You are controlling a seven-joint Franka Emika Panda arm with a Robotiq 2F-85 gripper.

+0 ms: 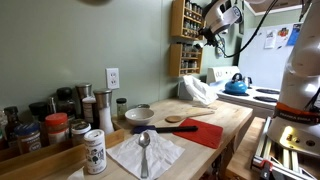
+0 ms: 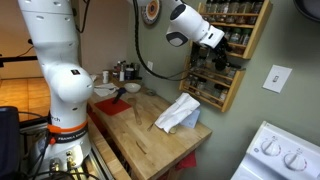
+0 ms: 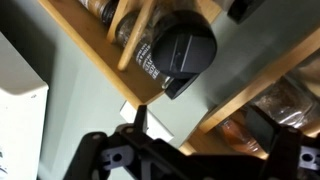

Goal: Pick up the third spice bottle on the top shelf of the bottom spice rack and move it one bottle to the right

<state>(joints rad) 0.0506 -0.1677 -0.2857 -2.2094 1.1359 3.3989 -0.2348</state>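
Racks number two, the bottom spice rack (image 2: 216, 88) under the wider rack (image 2: 238, 18), with one hand (image 2: 224, 43) released before them.

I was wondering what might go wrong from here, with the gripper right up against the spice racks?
1. The open gripper hangs close to the spice racks; a sideways retreat could clip neighbouring jars.
2. In the wrist view the black-capped jar sits right by the wooden rail; if it is not fully seated, it may tip out.
3. A fallen jar would likely hit the wooden counter below.
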